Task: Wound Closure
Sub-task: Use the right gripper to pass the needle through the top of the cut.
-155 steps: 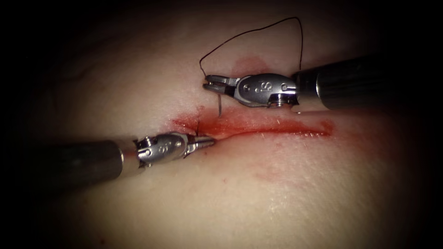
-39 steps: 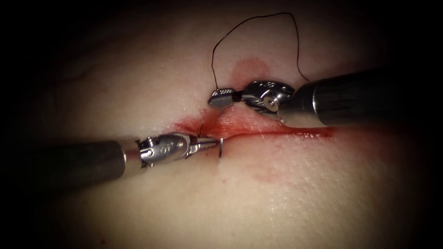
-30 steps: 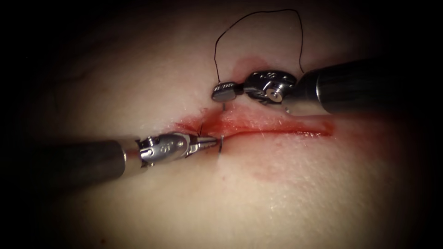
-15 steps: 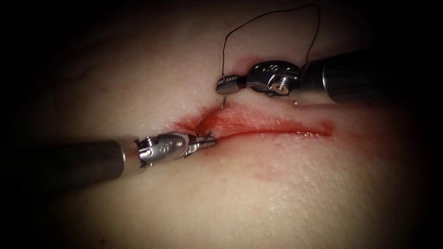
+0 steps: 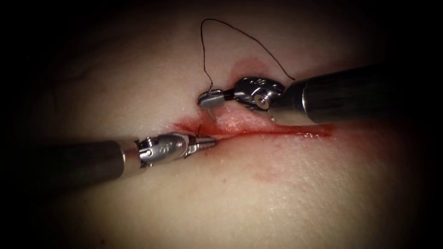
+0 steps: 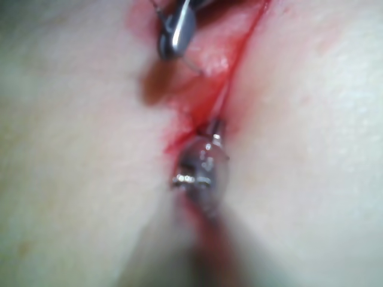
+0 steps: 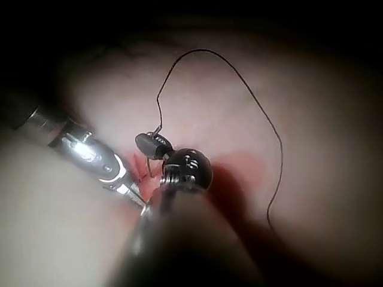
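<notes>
The right arm's tool [image 5: 208,100] is brought in from the right, its dark shaft lying nearly level above the cut [image 5: 272,133] and its wrist bent so that the jaws point left, just above the cut's left part. Its jaws are closed on the curved needle [image 5: 212,111] near the thread end; the free part of the needle curves down from the jaws toward the upper lip of the cut, and whether its point touches the tissue [image 5: 286,193] cannot be told. From the jaws the dark thread [image 5: 203,50] rises in a tall loop and falls back toward the right shaft. The left arm's tool [image 5: 207,141] is laid in from the left, almost level, with its tip at the left end of the cut beside a short dark stitch [image 5: 198,130]; its jaws appear closed, and whether anything is held between them cannot be told. Red fluid [image 5: 240,123] is spread along the cut and over its upper lip. In the left wrist view the left tool [image 6: 213,133] is seen at the cut's end, with the right tool [image 6: 173,39] just beyond it.
</notes>
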Tool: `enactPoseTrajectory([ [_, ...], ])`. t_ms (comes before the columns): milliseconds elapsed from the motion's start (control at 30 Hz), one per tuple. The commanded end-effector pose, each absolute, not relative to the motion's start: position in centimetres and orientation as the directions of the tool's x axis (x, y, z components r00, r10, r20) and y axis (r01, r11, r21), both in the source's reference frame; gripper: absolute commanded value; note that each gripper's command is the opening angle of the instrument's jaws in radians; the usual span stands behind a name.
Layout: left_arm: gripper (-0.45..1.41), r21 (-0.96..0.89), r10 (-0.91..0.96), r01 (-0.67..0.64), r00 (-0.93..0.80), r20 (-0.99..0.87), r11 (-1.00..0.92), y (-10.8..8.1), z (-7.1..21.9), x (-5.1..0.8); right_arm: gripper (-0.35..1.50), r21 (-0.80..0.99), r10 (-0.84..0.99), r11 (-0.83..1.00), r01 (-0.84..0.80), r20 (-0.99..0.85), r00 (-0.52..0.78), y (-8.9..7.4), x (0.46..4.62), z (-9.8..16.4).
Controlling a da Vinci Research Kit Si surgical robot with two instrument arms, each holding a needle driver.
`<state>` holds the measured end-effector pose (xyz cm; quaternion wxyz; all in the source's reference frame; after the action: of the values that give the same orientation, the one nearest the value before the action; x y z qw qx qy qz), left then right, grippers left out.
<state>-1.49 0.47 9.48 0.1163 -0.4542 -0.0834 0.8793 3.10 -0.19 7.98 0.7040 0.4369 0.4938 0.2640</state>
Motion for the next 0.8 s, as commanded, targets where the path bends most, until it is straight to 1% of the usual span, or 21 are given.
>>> enactPoseTrajectory([
  [33,-0.35,-0.254,0.281,-0.127,-0.56,-0.78,-0.959,0.43,9.55,-1.55,-0.35,0.888,0.817,0.458,0.05,-0.442,0.37,-0.24,3.16,8.0],
  [167,-0.35,-0.254,0.281,-0.127,-0.56,-0.78,-0.959,0.43,9.55,-1.55,-0.35,0.897,0.825,0.442,-0.006,-0.404,0.395,-0.26,3.11,7.99],
  [267,-0.35,-0.254,0.281,-0.127,-0.56,-0.78,-0.959,0.43,9.55,-1.55,-0.35,0.879,0.82,0.469,-0.09,-0.395,0.414,-0.19,3.02,8.01],
  [367,-0.35,-0.253,0.281,-0.128,-0.56,-0.779,-0.959,0.42,9.55,-1.56,-0.35,0.803,0.768,0.576,-0.155,-0.466,0.44,-0.03,2.92,8.06],
  [600,-0.35,-0.254,0.278,-0.122,-0.56,-0.78,-0.959,0.39,9.56,-1.55,-0.35,0.703,0.693,0.68,-0.211,-0.52,0.5,0.14,2.9,8.17],
  [800,-0.35,-0.254,0.277,-0.121,-0.56,-0.78,-0.96,0.37,9.55,-1.54,-0.35,0.592,0.6,0.769,-0.239,-0.543,0.587,0.32,2.92,8.28],
])
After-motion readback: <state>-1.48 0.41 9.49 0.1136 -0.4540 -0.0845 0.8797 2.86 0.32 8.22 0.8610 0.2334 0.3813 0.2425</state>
